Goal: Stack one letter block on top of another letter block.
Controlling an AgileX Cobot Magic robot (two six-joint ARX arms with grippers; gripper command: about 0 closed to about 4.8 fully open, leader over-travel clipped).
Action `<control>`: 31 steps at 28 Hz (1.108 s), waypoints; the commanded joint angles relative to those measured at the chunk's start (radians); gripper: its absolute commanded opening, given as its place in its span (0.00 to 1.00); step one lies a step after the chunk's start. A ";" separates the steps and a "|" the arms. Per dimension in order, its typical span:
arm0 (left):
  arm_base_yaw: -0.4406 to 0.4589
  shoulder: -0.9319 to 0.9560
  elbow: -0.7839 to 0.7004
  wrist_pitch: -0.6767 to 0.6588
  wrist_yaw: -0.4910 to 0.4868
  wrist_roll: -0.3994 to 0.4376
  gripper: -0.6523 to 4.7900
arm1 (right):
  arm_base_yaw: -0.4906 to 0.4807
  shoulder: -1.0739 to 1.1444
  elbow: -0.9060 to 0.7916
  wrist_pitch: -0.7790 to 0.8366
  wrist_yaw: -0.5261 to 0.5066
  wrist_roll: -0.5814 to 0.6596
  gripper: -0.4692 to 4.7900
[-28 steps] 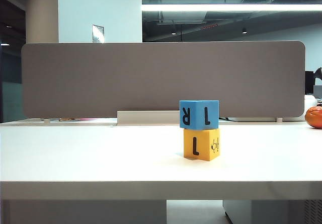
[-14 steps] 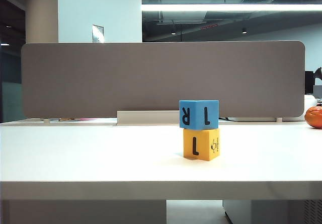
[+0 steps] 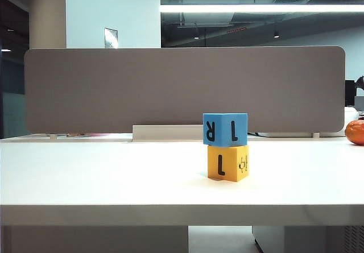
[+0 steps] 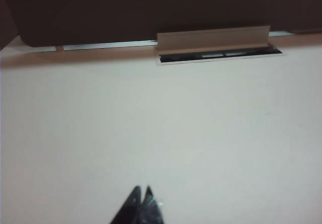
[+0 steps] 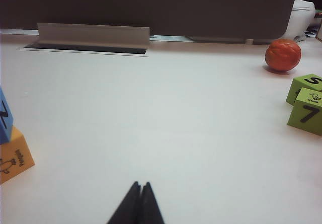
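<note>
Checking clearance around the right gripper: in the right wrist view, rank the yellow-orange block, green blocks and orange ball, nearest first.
From the shut right gripper:
1. Yellow-orange letter cube, under the blue cube, at the frame edge.
2. Two green letter cubes, opposite side.
3. Round orange ball, far, by the grey partition.

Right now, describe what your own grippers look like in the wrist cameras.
Little shows. The left gripper appears as two thin black fingers tapering to sharp points, with a faint glint on one edge. The right gripper looks the same: plain matte black, wedge-shaped tips. No cables, markings or arm links are visible, and the exterior view shows neither arm.
</note>
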 commanded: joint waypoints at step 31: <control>0.185 -0.278 -0.275 0.154 0.074 -0.108 0.11 | 0.001 -0.002 -0.003 0.013 0.003 -0.003 0.09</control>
